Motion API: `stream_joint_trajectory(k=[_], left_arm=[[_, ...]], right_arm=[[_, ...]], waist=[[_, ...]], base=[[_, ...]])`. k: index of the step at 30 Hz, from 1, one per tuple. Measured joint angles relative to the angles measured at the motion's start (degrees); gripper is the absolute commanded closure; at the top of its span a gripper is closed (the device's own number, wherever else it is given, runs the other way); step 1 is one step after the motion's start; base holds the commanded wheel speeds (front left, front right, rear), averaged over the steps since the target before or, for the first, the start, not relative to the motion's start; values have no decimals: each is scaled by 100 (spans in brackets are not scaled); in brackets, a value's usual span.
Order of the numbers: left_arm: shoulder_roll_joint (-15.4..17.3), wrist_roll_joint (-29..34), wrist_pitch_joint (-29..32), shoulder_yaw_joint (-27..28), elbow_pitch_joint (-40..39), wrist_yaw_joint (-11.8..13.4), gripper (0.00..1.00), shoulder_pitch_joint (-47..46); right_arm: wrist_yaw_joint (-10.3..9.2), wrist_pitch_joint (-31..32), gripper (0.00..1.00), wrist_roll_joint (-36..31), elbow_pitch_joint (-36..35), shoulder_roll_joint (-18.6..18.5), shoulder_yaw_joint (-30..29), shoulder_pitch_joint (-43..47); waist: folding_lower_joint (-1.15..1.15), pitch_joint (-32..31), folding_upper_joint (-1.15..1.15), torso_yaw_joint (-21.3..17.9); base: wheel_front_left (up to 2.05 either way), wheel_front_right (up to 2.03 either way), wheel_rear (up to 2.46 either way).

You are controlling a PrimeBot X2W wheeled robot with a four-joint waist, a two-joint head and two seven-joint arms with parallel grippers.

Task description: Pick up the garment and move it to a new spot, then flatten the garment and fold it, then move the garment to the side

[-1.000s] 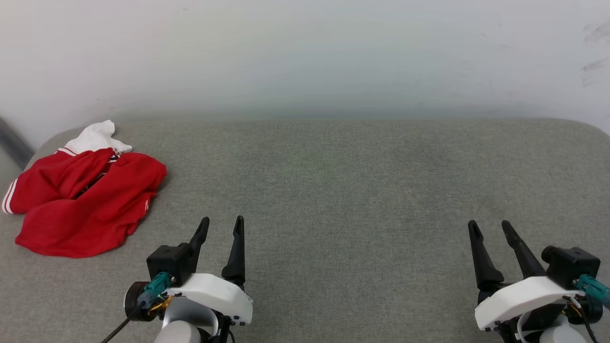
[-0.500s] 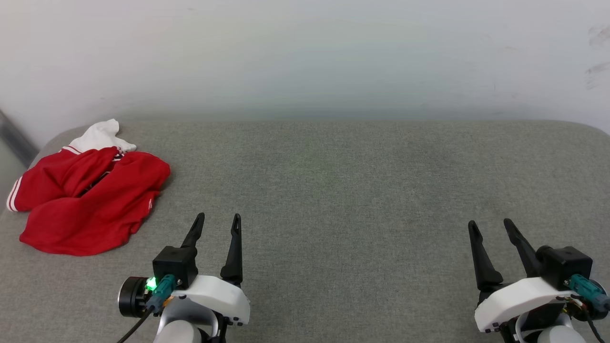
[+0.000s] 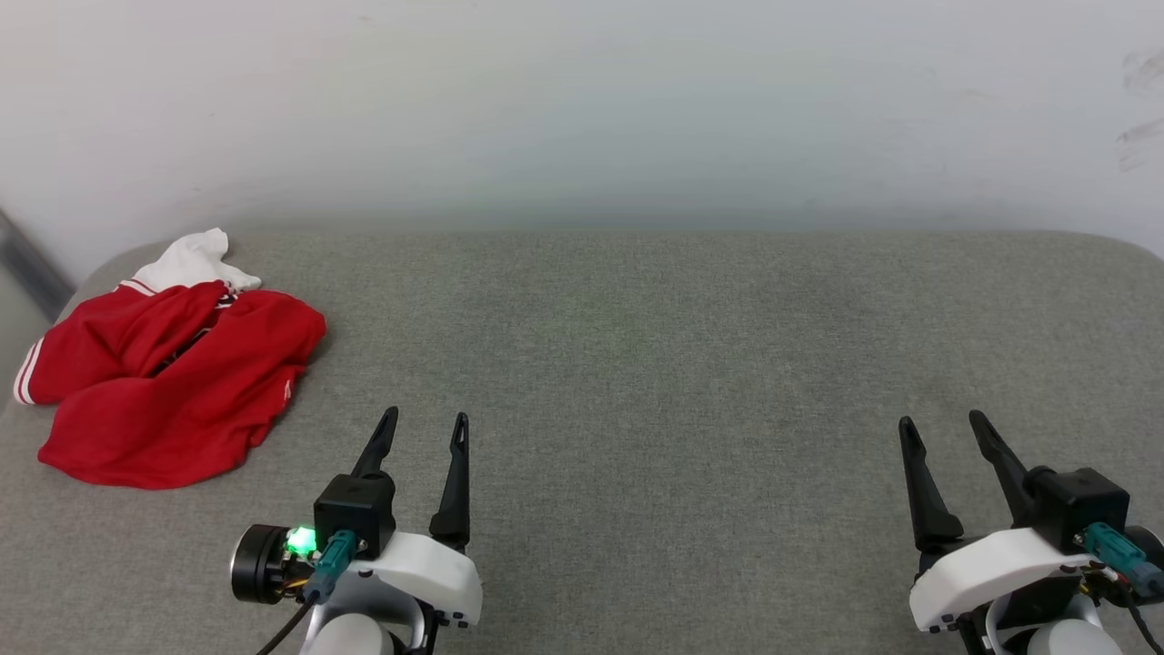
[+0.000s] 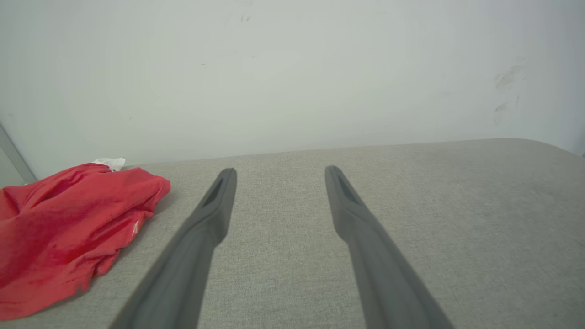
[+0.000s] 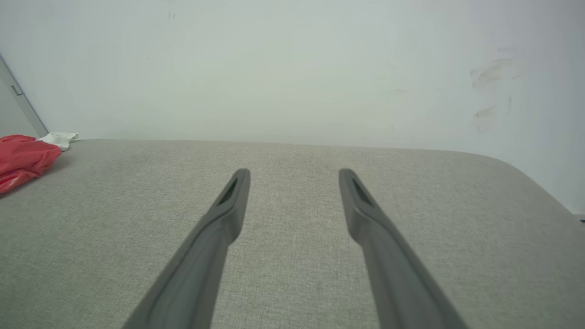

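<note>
Lying crumpled, the garment (image 3: 173, 391) hides its own lower layers.

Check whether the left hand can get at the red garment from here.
Probably yes. The left hand is open, and the garment lies crumpled to its left and further out on the grey surface, with bare cushion between them. Nothing blocks the way.

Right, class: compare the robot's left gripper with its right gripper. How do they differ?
The left gripper is close to the garment; the right gripper is far across the grey surface. A green light glows by the left gripper's wrist; the right gripper's wrist looks unlit. Both are open and empty.
</note>
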Motion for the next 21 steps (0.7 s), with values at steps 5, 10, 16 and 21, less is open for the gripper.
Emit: stream_joint_trajectory(k=[5,10,16,21], left_arm=[[-36,121,-48,25,37,-34,0,-5],[-78,202,-75,42,109,-48,0,-20],[-109,134,-75,88,169,-97,0,-57],[-123,102,-75,138,176,-100,0,-93]], right_arm=[[0,-22,0,-180,-51,16,-14,1],[0,-40,0,-274,-81,35,-23,4],[0,-16,0,-266,-137,64,-62,41],[0,-15,0,-255,-204,97,-49,61]], waist=[[0,-3,0,15],[0,-13,0,44],[0,-12,0,118],[0,1,0,240]], base=[[0,0,0],[0,0,0],[0,0,0],[0,0,0]])
